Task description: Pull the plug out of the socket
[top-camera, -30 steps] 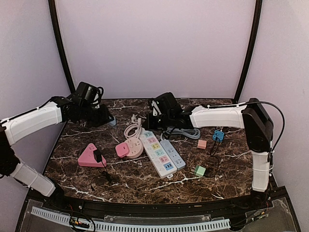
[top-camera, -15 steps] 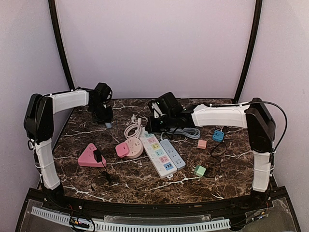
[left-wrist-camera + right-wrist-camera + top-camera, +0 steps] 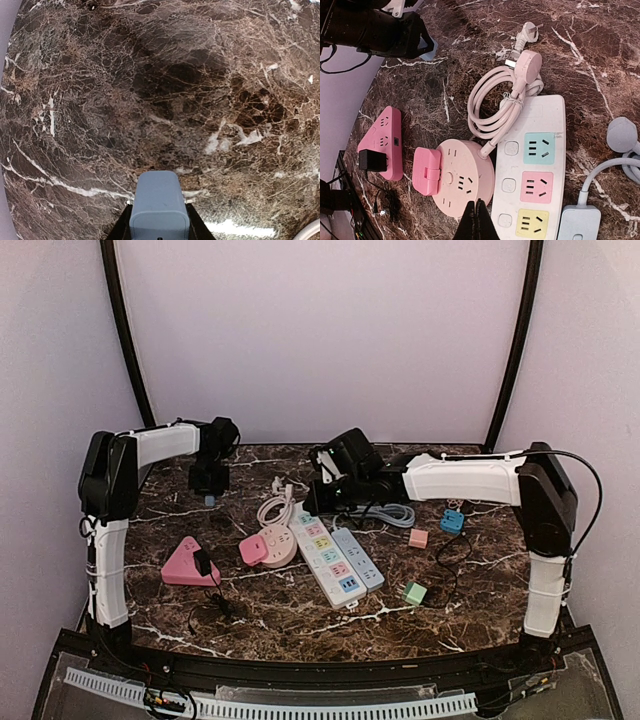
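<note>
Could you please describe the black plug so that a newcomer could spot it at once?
Look at the left half of the marble table, where a pink triangular socket lies. The black plug sits on its right side, a thin black cord trailing toward the near edge. It is the only black block there; the round socket next to it carries a pink block.

Noted table top [image 3: 165, 90] as polished brown stone, white-veined and glossy, with one bright glare patch. Logged pale blue block [image 3: 159, 205] as smooth matt plastic with soft rounded edges. Recorded pink triangular socket [image 3: 382, 135] and round pink socket [image 3: 462, 185] as smooth plastic with a slight sheen. Marked black adapter [image 3: 370, 160] as matt black plastic. Found white power strip [image 3: 555, 115] to be satin plastic, white cord [image 3: 490, 105] smooth and rubbery. Put down arm shells [image 3: 460, 480] as white matt plastic.
</note>
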You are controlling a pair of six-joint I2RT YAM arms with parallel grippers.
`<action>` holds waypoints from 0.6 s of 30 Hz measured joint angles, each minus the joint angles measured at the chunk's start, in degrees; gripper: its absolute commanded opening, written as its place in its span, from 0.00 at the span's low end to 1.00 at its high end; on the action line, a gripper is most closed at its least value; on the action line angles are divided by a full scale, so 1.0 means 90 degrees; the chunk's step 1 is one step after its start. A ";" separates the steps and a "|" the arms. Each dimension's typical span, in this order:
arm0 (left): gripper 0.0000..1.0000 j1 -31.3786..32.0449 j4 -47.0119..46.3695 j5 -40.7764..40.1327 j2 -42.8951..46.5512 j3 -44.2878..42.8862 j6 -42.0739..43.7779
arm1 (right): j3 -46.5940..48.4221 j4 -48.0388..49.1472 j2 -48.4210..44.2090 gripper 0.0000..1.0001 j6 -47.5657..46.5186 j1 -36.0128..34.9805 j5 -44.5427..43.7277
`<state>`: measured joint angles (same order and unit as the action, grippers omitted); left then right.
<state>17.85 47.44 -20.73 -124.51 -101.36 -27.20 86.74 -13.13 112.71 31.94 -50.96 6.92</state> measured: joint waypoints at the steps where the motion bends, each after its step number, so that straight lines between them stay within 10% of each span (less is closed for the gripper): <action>1: 0.24 0.0000 0.0034 -0.0027 -0.0051 -0.0034 0.0017 | 0.0000 -0.0005 0.0000 0.00 0.0000 0.0000 0.0010; 18: 0.65 0.0022 0.0211 0.0459 -0.0104 -0.0199 0.0124 | 0.0080 -0.0141 0.0080 0.00 -0.0146 0.0000 0.0151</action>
<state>18.04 49.34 -16.60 -125.45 -103.15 -26.09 87.46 -14.39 113.43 30.63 -50.96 8.27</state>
